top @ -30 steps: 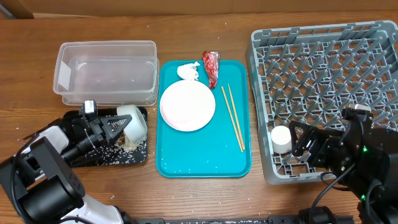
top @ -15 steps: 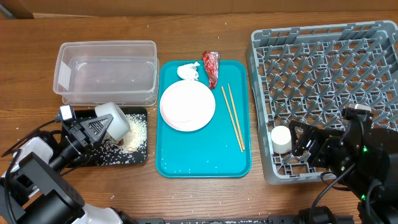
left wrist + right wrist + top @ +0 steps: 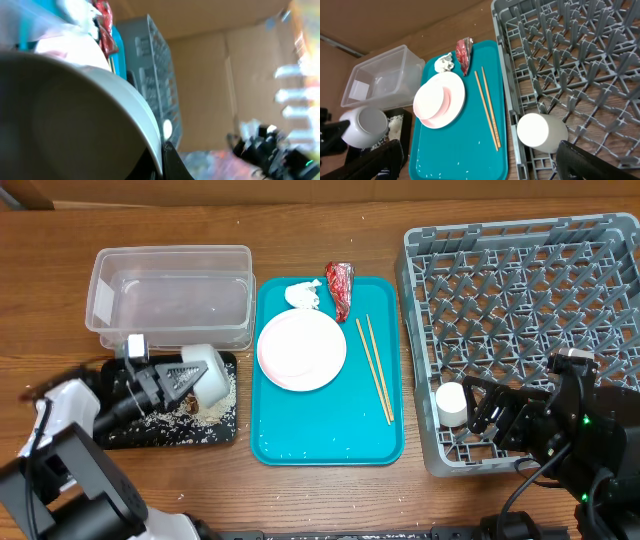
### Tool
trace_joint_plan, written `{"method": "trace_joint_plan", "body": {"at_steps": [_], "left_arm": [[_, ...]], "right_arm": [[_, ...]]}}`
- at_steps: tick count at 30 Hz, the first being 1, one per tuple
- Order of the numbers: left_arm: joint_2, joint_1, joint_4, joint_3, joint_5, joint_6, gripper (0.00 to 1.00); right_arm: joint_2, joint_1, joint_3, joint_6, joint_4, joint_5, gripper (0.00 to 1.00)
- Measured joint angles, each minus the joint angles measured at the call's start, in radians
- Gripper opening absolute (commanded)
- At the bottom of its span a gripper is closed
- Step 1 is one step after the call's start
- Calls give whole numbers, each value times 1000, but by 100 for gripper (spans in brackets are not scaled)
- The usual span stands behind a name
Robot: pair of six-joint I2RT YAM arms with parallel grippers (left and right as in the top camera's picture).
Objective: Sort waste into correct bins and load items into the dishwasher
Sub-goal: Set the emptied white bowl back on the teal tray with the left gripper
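View blurred. A pale bowl (image 3: 75, 115) fills the lower left, its rim curving toward centre. Beyond it are a red wrapper (image 3: 104, 27), a teal tray (image 3: 118, 57) edge and a grey dish rack (image 3: 155, 75) holding a white cup (image 3: 167, 129). A dark arm (image 3: 265, 147) is at lower right.

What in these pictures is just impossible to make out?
- Left wrist view: blurred; the bowl fills its lower left, hiding the black tray.
- Overhead: the left arm covers the black tray's left end.
- Overhead: the right arm hides the rack's near right corner.
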Motion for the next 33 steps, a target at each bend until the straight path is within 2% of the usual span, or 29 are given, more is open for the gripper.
{"method": "trace_joint_plan", "body": {"at_steps": [3, 7, 12, 15, 19, 25, 30, 33], "left_arm": [[-72, -117, 13, 136, -146, -68, 4], [-146, -348, 137, 309, -425, -265, 4], [-157, -682, 290, 411, -757, -489, 4], [-157, -840, 280, 423, -925, -610, 4], [-156, -978, 229, 411, -1107, -757, 4], [-144, -1115, 233, 379, -1245, -875, 4], [-143, -1158, 307, 374, -1250, -914, 4], [-142, -1161, 292, 374, -1249, -942, 4]], "right_arm": [[0, 0, 0, 0, 0, 0, 100], [0, 0, 0, 0, -1, 0, 100], [0, 0, 0, 0, -1, 0, 100], [0, 0, 0, 0, -13, 0, 100], [0, 0, 0, 0, -35, -5, 100], [0, 0, 0, 0, -40, -8, 100], [0, 0, 0, 0, -40, -8, 100], [0, 0, 0, 0, -40, -7, 100]]}}
